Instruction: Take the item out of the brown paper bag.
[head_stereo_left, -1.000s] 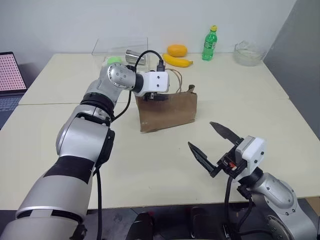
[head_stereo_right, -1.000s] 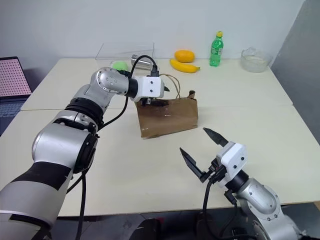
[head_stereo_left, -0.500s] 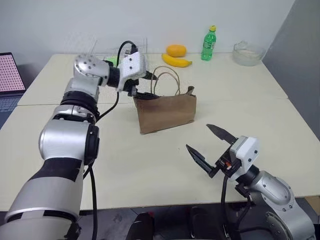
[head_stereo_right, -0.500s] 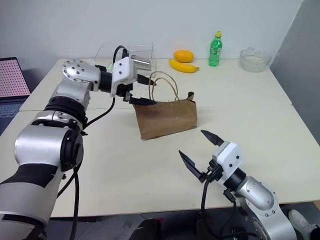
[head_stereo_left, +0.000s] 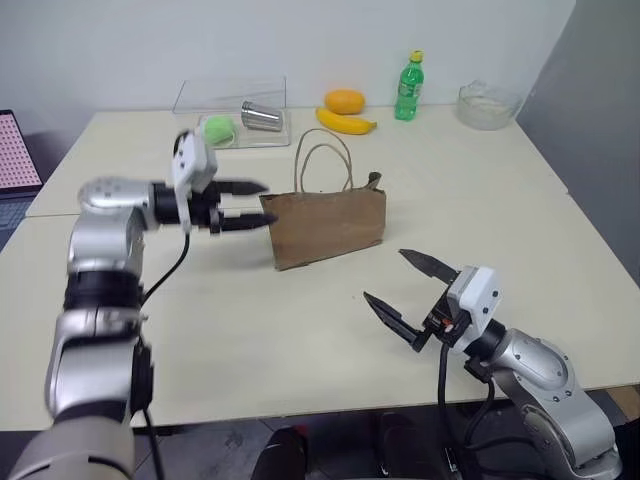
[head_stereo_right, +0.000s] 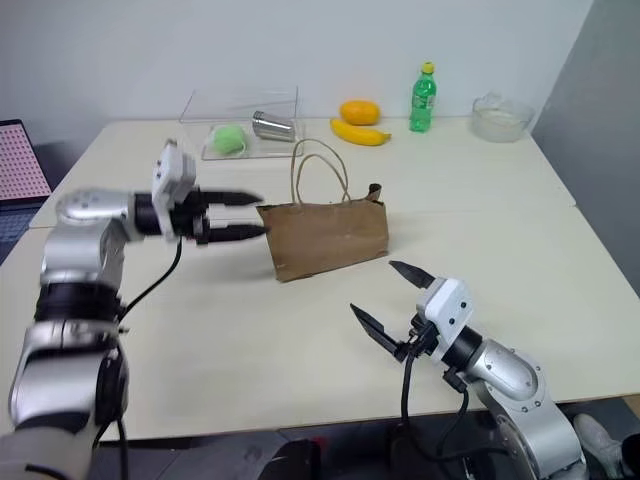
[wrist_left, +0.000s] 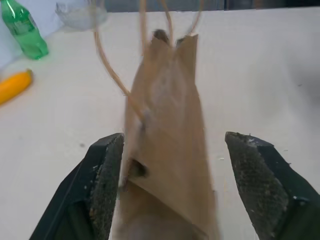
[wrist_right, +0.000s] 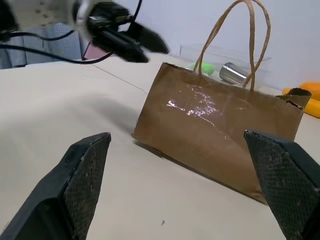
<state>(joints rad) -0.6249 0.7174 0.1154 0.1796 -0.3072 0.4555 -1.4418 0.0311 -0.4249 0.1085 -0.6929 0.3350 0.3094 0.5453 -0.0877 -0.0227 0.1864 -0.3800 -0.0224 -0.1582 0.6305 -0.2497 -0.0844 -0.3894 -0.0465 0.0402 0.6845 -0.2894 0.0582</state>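
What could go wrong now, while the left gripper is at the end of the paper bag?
1. The brown paper bag stands free on the table; a push from the left gripper may slide or tip it.
2. The cord handles stand up near the fingers and may snag.
3. The right gripper is open and apart from the bag, so nothing steadies it.

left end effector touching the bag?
Apart. Left eye view: left end effector overlaps the near end of the brown paper bag in the picture, its jaws still open.
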